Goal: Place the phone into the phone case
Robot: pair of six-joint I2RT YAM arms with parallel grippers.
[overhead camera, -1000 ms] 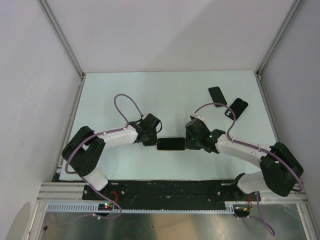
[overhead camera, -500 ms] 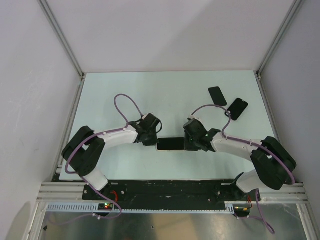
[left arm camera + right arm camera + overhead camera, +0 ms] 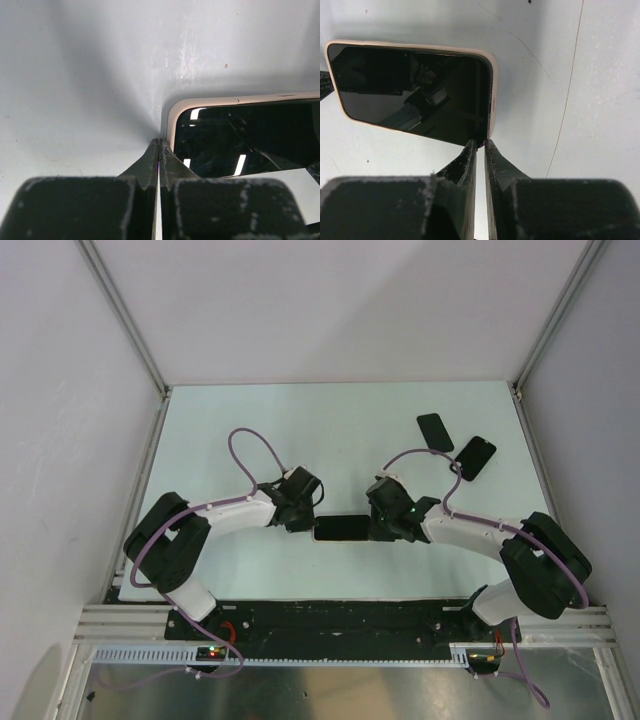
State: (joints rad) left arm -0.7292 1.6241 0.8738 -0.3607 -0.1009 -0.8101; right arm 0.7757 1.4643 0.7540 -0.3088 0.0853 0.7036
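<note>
The phone [image 3: 342, 529] lies flat, screen up, in the near middle of the table, and a cream phone case rim [image 3: 492, 100] frames its dark glass [image 3: 415, 90]. My left gripper [image 3: 305, 523] is shut, its tips [image 3: 158, 142] at the table against the left end of the phone [image 3: 240, 140], by the rounded case corner [image 3: 172, 115]. My right gripper [image 3: 378, 528] stands at the right end. Its jaws are almost together, and the narrow slit between them [image 3: 480, 143] sits at the phone's near right corner.
Two flat black phone-shaped things [image 3: 434, 430] [image 3: 475, 456] lie at the back right of the pale table [image 3: 300, 420]. Purple cables [image 3: 250, 450] loop above both arms. White walls and metal posts [image 3: 130, 320] close in the back and sides.
The right gripper has shifted a little left against the phone's end and its jaws have narrowed. The left gripper has stayed shut in place.
</note>
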